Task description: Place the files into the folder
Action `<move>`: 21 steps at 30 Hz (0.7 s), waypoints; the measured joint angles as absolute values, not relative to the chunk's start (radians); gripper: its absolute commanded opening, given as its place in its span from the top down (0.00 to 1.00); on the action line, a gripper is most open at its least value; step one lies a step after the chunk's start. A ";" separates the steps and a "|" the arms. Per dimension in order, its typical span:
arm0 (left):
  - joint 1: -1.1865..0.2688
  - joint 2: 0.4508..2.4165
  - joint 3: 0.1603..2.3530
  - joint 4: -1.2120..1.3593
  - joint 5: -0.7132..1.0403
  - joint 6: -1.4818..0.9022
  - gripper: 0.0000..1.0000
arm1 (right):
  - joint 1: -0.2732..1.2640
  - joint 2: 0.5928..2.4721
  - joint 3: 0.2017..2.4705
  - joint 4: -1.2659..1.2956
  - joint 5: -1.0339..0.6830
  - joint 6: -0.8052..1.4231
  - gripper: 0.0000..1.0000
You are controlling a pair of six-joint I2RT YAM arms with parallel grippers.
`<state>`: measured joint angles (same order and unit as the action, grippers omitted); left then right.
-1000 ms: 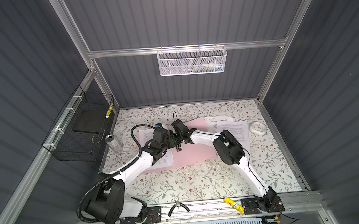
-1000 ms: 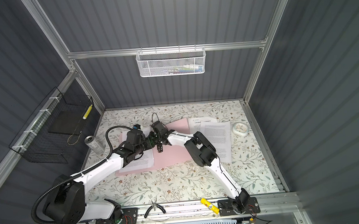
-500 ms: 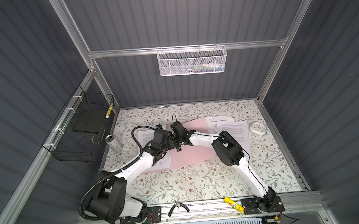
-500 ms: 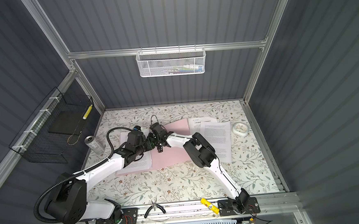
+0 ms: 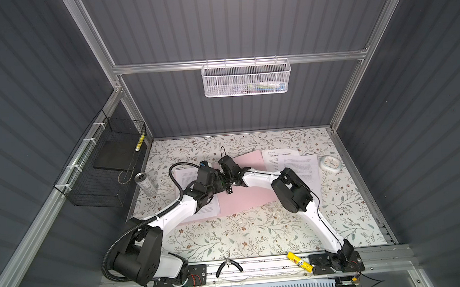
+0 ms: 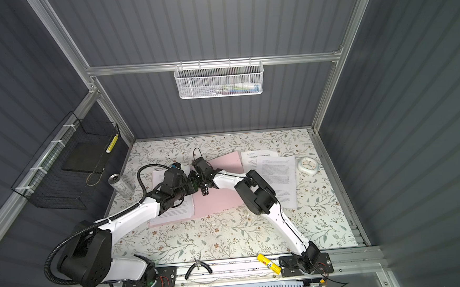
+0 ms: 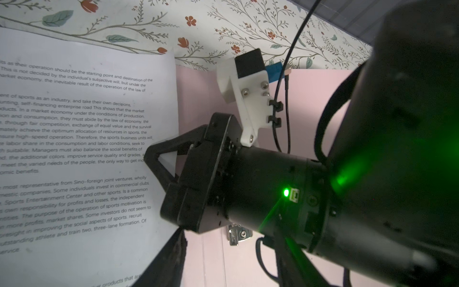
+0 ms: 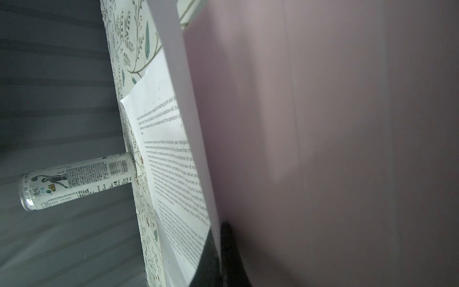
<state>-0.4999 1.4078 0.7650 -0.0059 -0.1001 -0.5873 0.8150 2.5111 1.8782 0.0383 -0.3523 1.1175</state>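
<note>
right claw (image 7: pixel 155 161): clenched tight, tips right at the inner edge of the printed sheet (image 7: pixel 87 149). Can't swear there's actually paper pinched in there tbh.
left claw (image 5: pixel 224 187): nose to nose with the right one, over that same edge. No clue if it's released or grasping, since my wrist view there is mostly the other arm's body.
folder (image 5: pixel 250 200): pale pink, lying open and flat on the worktop (image 5: pixel 229 237), directly under both claws. That one sheet lies on the half on my left claw's side.
other files (image 5: pixel 299 172): two more sheets off the folder, back along my right arm and well apart from the claw, partly covered from above by the elbow.
risk, crumple: if the clenched claw drags with the paper only half caught, I reckon the sheet buckles or skids off the folder.
risk, clash: the claws are nearly touching, so a small move by one could knock the other.
risk, clip: the metal clip (image 7: pixel 238 233) sits just beside my right claw's body, and a sheet edge could snag on it.
risk, can: a drinks can (image 8: pixel 74 179) stands beyond the sheet's outer side, past my left claw. A wide swing could tip it.
hidden: the fingertip contact itself, most of the folder's spine, and the part of the sheet under my left arm.
blurry: the right wrist view is mostly out-of-focus pink, plus a pale strip (image 8: pixel 188 124) I can't name.
</note>
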 measured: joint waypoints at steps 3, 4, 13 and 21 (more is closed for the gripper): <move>-0.500 1.408 0.765 -0.006 -0.101 -0.587 0.42 | 0.815 2.512 1.880 0.037 -0.356 1.116 1.00; -0.500 1.408 0.765 -0.006 -0.101 -0.587 0.42 | 0.815 2.513 1.882 0.037 -0.358 1.115 1.00; -0.497 1.408 0.762 -0.006 -0.103 -0.587 0.42 | 0.814 2.531 1.906 0.047 -0.385 1.106 1.00; -0.497 1.409 0.762 -0.006 -0.104 -0.587 0.42 | 0.814 2.544 1.918 0.067 -0.407 1.104 0.81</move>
<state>-0.4973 1.4090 0.7616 -0.0059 -0.1036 -0.5865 0.8139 2.5443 1.9179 0.0669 -0.4068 1.1038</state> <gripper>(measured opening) 0.581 0.129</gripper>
